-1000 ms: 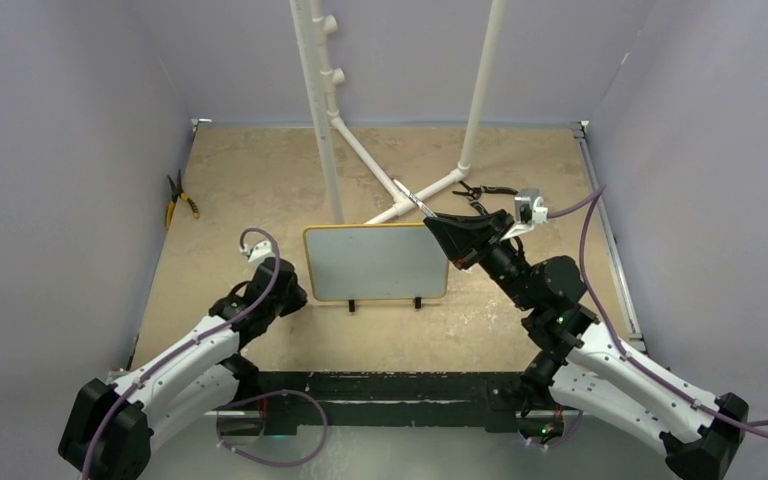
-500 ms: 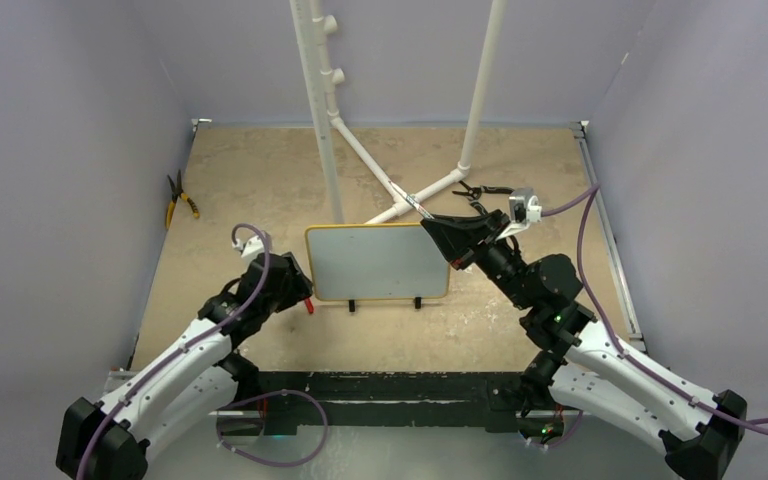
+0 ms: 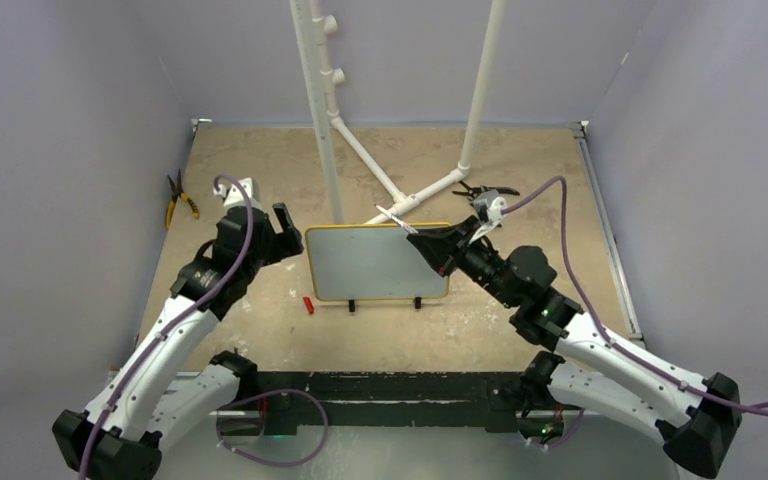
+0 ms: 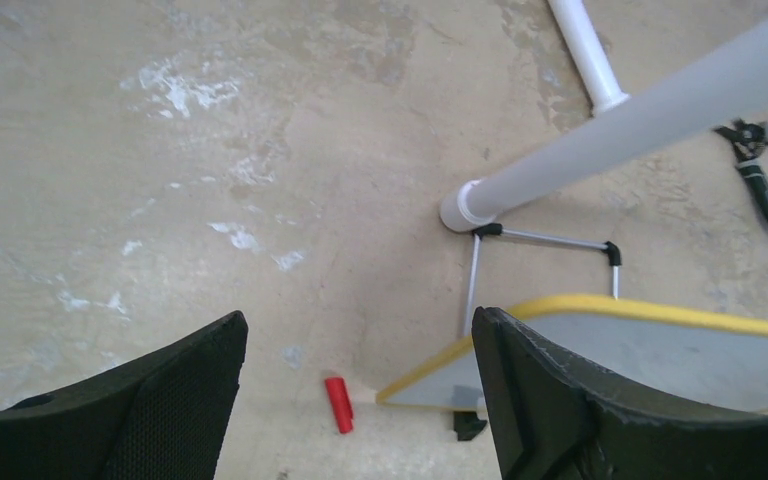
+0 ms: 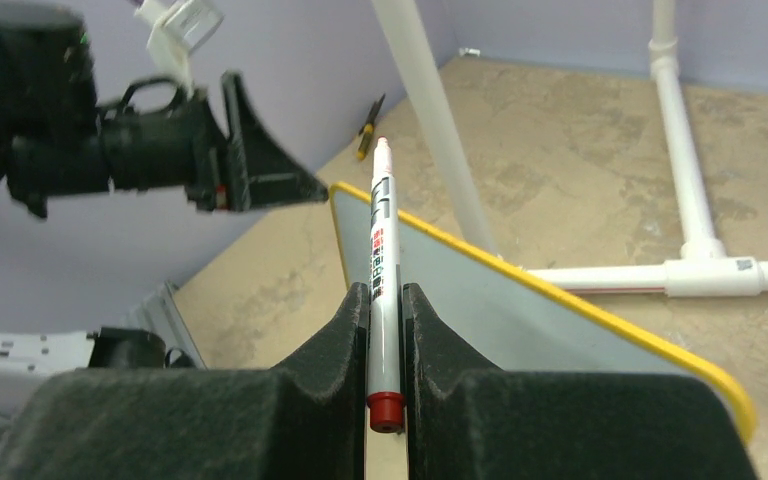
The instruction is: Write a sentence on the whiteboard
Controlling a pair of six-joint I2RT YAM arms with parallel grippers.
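I am holding my left gripper (image 3: 285,232) at the 9 o'clock side of the whiteboard (image 3: 375,265), just beside its upper left corner. Its jaws are standing wide apart with nothing between them. In the left wrist view the two black fingers (image 4: 160,400) are framing bare tabletop (image 4: 160,150). A small red cap (image 4: 338,404) is lying there between them, and the board's yellow-framed corner is showing at 4 o'clock.

The whiteboard is standing upright near the middle of the tabletop on two small black feet, its face turned toward my bases. The cap is lying on the tabletop at the board's 7 o'clock, just beside the left foot and apart from it.

My right gripper (image 3: 424,240) is sitting at the board's 1 o'clock, by its top edge, with its jaws clamped on a marker (image 3: 397,216). The marker is lying lengthwise between the fingers (image 5: 345,340). Its red end is sitting back toward my wrist and its pale tip is pointing toward 10 o'clock, past the board's top edge. I cannot tell whether the tip is touching the frame.

White pipes (image 3: 322,110) are rising behind the board at 12 o'clock. Yellow pliers (image 3: 180,200) are lying well apart at 10 o'clock by the left wall. Black pliers (image 3: 485,190) are lying at 1 o'clock, just beyond my right gripper.
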